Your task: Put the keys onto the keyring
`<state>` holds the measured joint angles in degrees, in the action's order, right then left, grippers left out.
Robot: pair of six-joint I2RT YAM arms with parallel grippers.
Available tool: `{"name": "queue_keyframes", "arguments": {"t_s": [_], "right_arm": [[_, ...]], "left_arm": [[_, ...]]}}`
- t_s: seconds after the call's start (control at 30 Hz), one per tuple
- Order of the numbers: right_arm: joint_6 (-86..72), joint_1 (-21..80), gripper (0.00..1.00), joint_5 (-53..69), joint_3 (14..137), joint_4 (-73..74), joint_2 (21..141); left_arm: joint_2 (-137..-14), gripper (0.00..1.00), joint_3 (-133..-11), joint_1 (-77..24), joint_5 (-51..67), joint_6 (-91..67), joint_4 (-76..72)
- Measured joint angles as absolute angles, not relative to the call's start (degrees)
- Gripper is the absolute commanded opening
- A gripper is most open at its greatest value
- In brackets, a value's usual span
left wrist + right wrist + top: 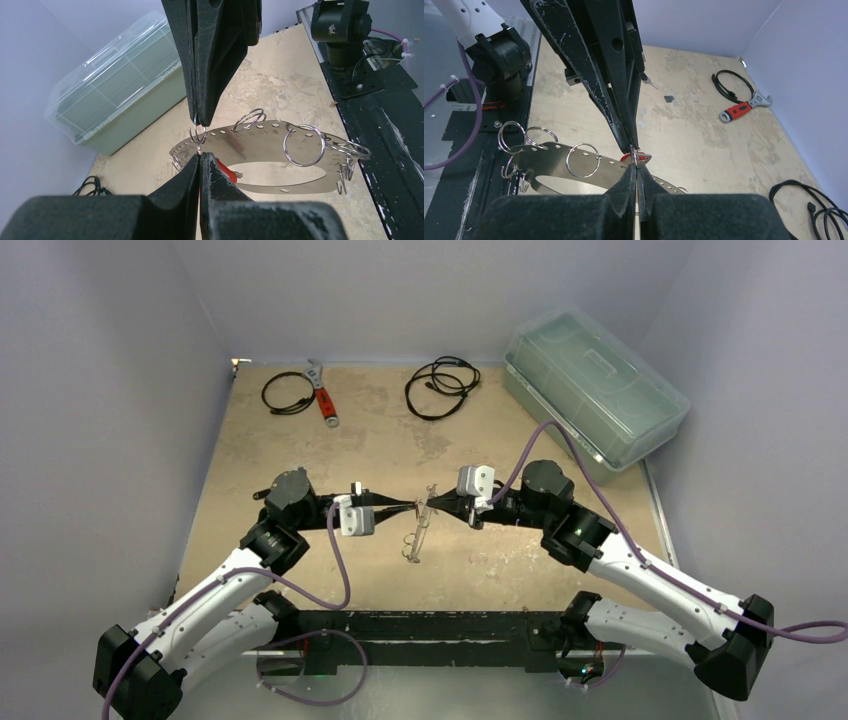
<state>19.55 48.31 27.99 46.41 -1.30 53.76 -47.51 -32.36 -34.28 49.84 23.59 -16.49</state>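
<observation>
My left gripper [410, 506] and right gripper [433, 506] meet tip to tip over the table's middle, both shut. The keyring [198, 135], a small split wire ring, hangs from the right gripper's tips and reaches down to the left gripper [200, 156]. The red key [227, 174] is pinched in the left gripper, its red head sticking out beside the fingertips. In the right wrist view the red key [626, 157] and the keyring [640, 158] touch just above the right gripper [636, 166]. The blue key is out of view, and the dark key lies on the table behind the left gripper.
A curved flat metal strip [260, 136] with numbered holes and several larger split rings [304, 145] [416, 538] hangs in the air at the grippers' tips. At the back are a red-handled wrench [322, 396], two black cables [288, 395] [440, 388] and a clear lidded box [595, 385].
</observation>
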Motion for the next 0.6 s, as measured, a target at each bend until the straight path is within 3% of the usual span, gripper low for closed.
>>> {"name": "queue_keyframes", "arguments": {"t_s": [0.07, 0.13, 0.23, 0.3, 0.43, 0.6], "right_arm": [[19.5, 48.3, 0.00, 28.0, 46.4, -1.3, 53.6], [19.5, 48.3, 0.00, 28.0, 46.4, -1.3, 53.6], [19.5, 48.3, 0.00, 28.0, 46.4, -1.3, 53.6], [19.5, 48.3, 0.00, 28.0, 46.4, -1.3, 53.6], [19.6, 48.3, 0.00, 28.0, 46.4, -1.3, 53.6], [19.6, 48.3, 0.00, 28.1, 46.8, -1.3, 53.6]], "left_arm": [[-47.5, 0.00, -32.4, -34.3, 50.0, 23.6, -16.7], [-47.5, 0.11, -32.4, -34.4, 50.0, 23.6, -16.8], [-47.5, 0.47, -32.4, -34.5, 50.0, 23.5, -17.1], [-47.4, 0.60, -32.4, -34.5, 49.9, 23.2, -17.3], [-46.4, 0.62, -32.3, -34.5, 49.9, 23.1, -17.9], [-45.8, 0.54, -32.3, -34.5, 49.6, 23.1, -18.6]]}}
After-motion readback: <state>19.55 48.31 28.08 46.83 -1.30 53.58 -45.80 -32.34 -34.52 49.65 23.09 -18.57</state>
